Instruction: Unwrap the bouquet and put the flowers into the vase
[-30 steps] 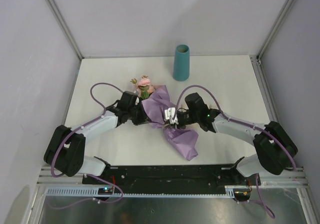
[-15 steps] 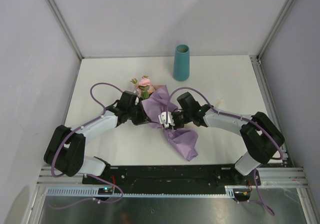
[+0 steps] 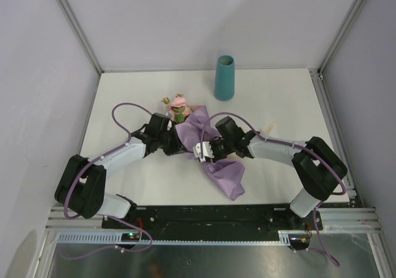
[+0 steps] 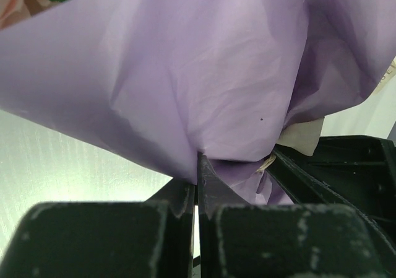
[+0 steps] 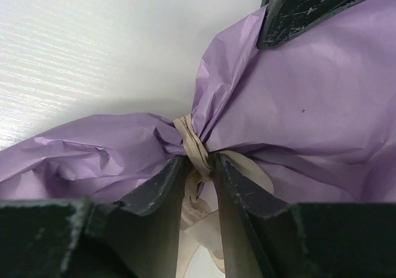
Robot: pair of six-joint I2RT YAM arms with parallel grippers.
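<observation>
Ideally, with the bouquet (image 3: 204, 148) on the desk (image 3: 124, 92), nearer than the teal vase (image 3: 224, 78), the left jaws clamped on its lilac paper (image 4: 204, 73) anchor it while the right jaws, narrowly parted astride the cream ribbon (image 5: 192, 142), pinch and pull.

A robotics lab test cell: a white counter (image 3: 278, 104) boxed in by plain grey panels (image 3: 204, 18) on aluminium posts (image 3: 74, 24), with the left arm (image 3: 117, 157) and right arm (image 3: 278, 151) bolted to a metal rail (image 3: 210, 228) at 6 o'clock.

Stems of the flowers (image 3: 178, 106) concealed within the lilac paper (image 3: 226, 174). Left wrist view: paper cropped at three edges, blooms a blurred corner sliver. Ribbon (image 5: 193, 147) partly hidden behind the right gripper (image 5: 199, 163).
</observation>
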